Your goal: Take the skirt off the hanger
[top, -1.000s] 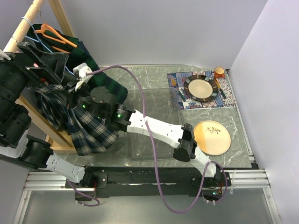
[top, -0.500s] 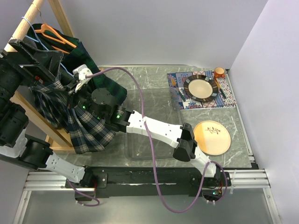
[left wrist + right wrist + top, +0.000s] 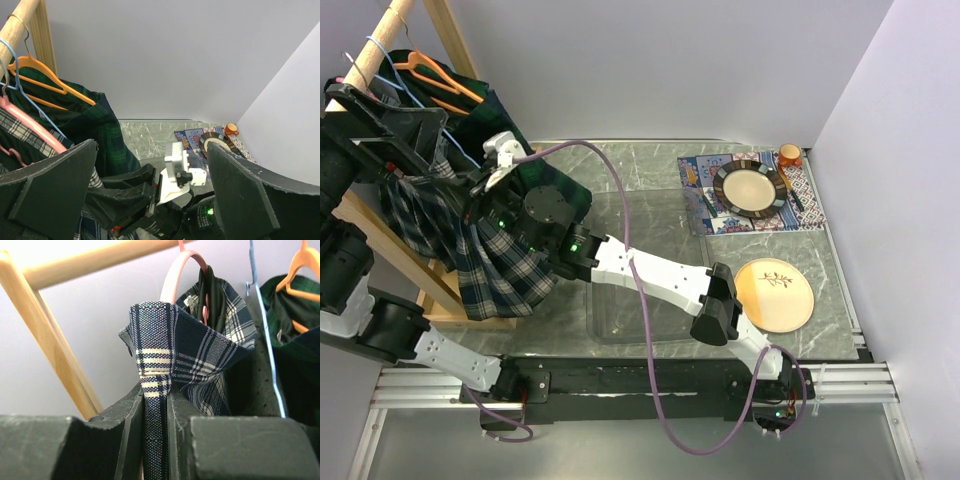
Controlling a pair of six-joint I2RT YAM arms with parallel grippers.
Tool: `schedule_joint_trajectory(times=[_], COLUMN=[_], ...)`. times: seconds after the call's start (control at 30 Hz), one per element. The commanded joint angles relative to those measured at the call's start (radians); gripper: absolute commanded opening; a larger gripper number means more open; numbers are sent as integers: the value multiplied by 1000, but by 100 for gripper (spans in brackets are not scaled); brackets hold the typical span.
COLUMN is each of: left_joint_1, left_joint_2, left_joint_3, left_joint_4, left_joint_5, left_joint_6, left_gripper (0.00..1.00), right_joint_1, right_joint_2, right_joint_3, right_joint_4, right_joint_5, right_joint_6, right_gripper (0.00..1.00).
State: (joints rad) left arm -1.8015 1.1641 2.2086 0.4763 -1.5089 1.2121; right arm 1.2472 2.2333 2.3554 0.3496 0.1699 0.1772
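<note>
Skirt (image 3: 170,350): plaid, hung on pink hanger (image 3: 175,270) at wood rack (image 3: 380,40), far-left of tabletop (image 3: 650,170).
R gripper (image 3: 156,405): pinching skirt's waistband fold.
L gripper (image 3: 150,195): fingers spread wide, holding nothing, near rack.
Plates (image 3: 772,293): right side.

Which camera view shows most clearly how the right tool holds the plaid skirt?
The right wrist view is best: the right tool is shut on a fold of the skirt, seen close up. The top external view shows the whole skirt hanging, but the arm hides the grip. The left wrist view shows only a plaid strip.
</note>
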Motion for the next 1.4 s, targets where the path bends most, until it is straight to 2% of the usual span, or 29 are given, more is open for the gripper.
schedule_joint_trajectory(times=[0.0,0.47,0.67,0.8,1.0,1.17,1.27,1.37], left_joint_1=[-6,-6,-4,-4,-5,-4,-6,-6], left_joint_2=[-14,28,-7,-23,3,65,140,195], left_joint_3=[2,52,10,2,-12,25,74,92], left_joint_4=[-7,42,33,-27,13,-47,-56,-76], left_joint_5=[-65,-28,-28,-28,-5,70,108,170], left_joint_6=[3,61,11,-36,38,23,59,23], left_gripper=[97,97,97,97,97,97,97,97], right_joint_1=[-12,-11,-9,-9,-6,-6,-5,-5], right_joint_2=[-112,-376,-458,-591,-811,-966,-1093,-1256], right_joint_3=[75,-326,-429,-585,-797,-912,-949,-982], right_joint_4=[292,430,411,394,298,122,-27,-139], right_joint_5=[-20,-23,-26,-44,-40,-15,43,124], right_joint_6=[-30,-35,-15,10,60,68,38,2], right_gripper=[0,0,0,0,0,0,0,0])
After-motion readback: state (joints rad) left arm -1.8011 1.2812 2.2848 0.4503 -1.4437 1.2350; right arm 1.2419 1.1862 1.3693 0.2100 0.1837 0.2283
